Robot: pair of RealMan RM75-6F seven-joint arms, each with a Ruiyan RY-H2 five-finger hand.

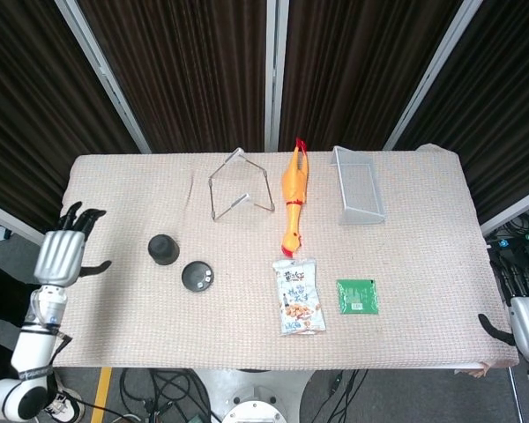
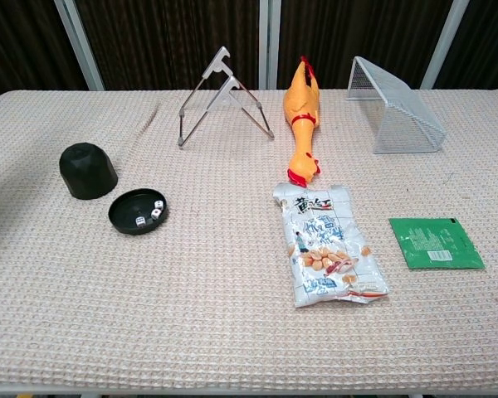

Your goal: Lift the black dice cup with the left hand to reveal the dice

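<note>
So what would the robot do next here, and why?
Probably just draw its left hand back to rest. The black dice cup already stands mouth-down on the cloth beside the black tray, the dice lie uncovered in it, and that hand is open and holding nothing.

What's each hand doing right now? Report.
Left hand: open, holding nothing, clear of the dice cup.
Right hand: open, holding nothing.

Cup (image 2: 88, 171) just beside tray (image 2: 139, 211); front open.

This looks like a robot test lab. Dark curtains (image 1: 185, 70) hang behind the desk (image 1: 115, 344). Cables (image 1: 159, 388) lie on the floor.
</note>
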